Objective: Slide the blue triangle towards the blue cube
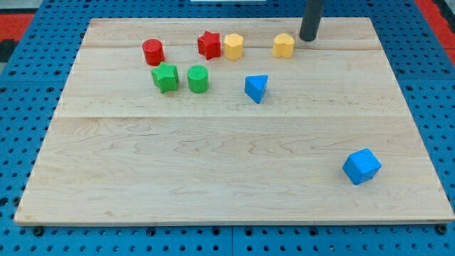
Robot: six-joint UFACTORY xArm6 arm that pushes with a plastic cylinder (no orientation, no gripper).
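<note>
The blue triangle (256,88) lies a little above the board's middle. The blue cube (362,166) sits near the view's bottom right, far from the triangle. My tip (307,38) rests near the board's top edge, up and to the right of the blue triangle and just right of a yellow block (284,45). It touches no block.
A red cylinder (153,52), a red star (209,44) and a second yellow block (233,46) line the top. A green star-like block (165,77) and a green cylinder (198,79) sit left of the triangle. The wooden board (213,163) lies on a blue pegboard.
</note>
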